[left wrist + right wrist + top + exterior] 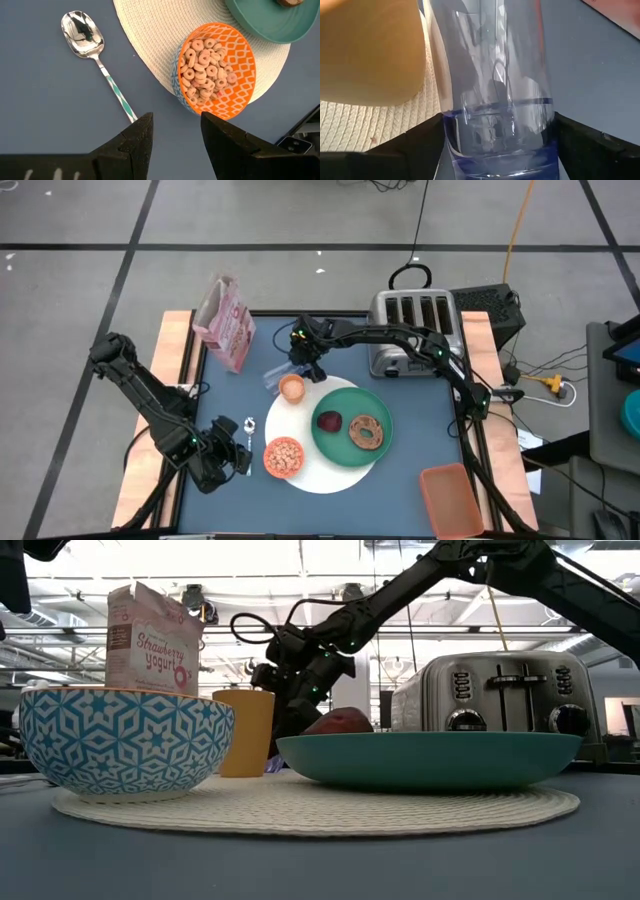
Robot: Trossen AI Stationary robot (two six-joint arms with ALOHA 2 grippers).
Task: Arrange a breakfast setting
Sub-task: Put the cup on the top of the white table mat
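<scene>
1. Glass [495, 95] lies on its side between the right gripper [305, 365] fingers, apparently clamped, at eleven o'clock of the white mat [330, 470], beside the orange cup [291, 388].
2. Left gripper [175, 140], jaws apart, waits at nine o'clock near the spoon [92, 55].

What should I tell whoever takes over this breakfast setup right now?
Right end effector: closed around the clear glass, beside the orange cup at the placemat's far-left edge.
Left end effector: open, empty, hovering near the spoon and the cereal bowl.
Done: green plate on the placemat with bagel and dark red fruit; bowl and cup on the mat; spoon left of it.
Left: set down and release the glass.
</scene>
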